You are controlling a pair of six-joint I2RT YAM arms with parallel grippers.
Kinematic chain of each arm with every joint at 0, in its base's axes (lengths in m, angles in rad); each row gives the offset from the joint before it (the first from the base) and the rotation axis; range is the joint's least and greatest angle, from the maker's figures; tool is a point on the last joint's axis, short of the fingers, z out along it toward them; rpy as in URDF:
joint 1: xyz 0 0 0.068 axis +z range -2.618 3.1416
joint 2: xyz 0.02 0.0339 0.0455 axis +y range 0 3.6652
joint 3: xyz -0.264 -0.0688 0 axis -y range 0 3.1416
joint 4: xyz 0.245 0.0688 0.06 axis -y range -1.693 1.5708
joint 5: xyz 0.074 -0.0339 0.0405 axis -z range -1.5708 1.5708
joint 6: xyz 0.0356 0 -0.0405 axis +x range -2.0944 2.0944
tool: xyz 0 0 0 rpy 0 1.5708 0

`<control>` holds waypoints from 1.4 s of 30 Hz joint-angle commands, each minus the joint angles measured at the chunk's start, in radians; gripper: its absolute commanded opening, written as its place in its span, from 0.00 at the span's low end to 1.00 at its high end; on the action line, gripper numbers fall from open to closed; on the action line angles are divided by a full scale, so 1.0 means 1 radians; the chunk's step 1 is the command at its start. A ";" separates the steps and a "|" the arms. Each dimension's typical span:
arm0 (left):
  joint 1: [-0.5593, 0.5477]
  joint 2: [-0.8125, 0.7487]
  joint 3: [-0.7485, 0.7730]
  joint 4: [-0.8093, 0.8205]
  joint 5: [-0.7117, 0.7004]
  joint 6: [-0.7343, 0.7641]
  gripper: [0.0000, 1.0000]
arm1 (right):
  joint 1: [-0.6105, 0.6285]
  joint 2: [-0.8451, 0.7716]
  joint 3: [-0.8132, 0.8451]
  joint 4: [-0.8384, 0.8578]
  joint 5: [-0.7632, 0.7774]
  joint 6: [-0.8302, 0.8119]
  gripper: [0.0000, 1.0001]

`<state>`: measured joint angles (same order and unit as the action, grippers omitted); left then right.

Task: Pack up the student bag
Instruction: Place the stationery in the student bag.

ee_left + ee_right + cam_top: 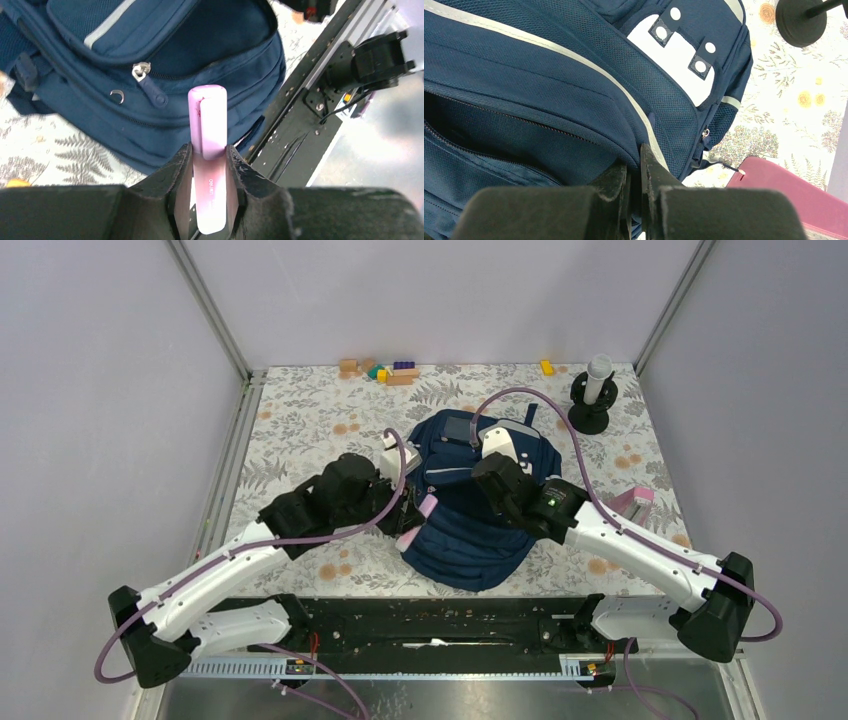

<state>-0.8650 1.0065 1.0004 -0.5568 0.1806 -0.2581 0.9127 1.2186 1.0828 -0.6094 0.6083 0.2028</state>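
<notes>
Beside the student bag point(470, 540), left end effector point(208, 152) clamping a pink marker point(207, 117), right end effector point(635, 172) pinching its pocket flap

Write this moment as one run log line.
left gripper: holds pink marker | right gripper: pinches student bag edge | pocket: open | marker: outside bag
</notes>
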 commanded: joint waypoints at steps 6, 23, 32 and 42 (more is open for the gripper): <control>-0.095 0.131 -0.004 0.341 0.064 -0.250 0.09 | -0.015 -0.086 0.037 0.051 0.027 0.040 0.00; -0.109 0.295 -0.138 0.801 -0.288 -0.713 0.09 | -0.015 -0.147 -0.061 0.153 -0.018 0.055 0.00; -0.111 0.459 -0.102 1.010 -0.322 -0.798 0.09 | -0.015 -0.152 -0.136 0.226 -0.056 -0.013 0.00; -0.121 0.503 -0.141 1.081 -0.504 -0.769 0.08 | -0.015 -0.216 -0.222 0.315 -0.063 -0.042 0.00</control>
<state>-1.0016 1.4956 0.8577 0.3870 -0.1513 -1.0225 0.8955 1.0485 0.8658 -0.3683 0.5564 0.1631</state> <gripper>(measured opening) 0.243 0.068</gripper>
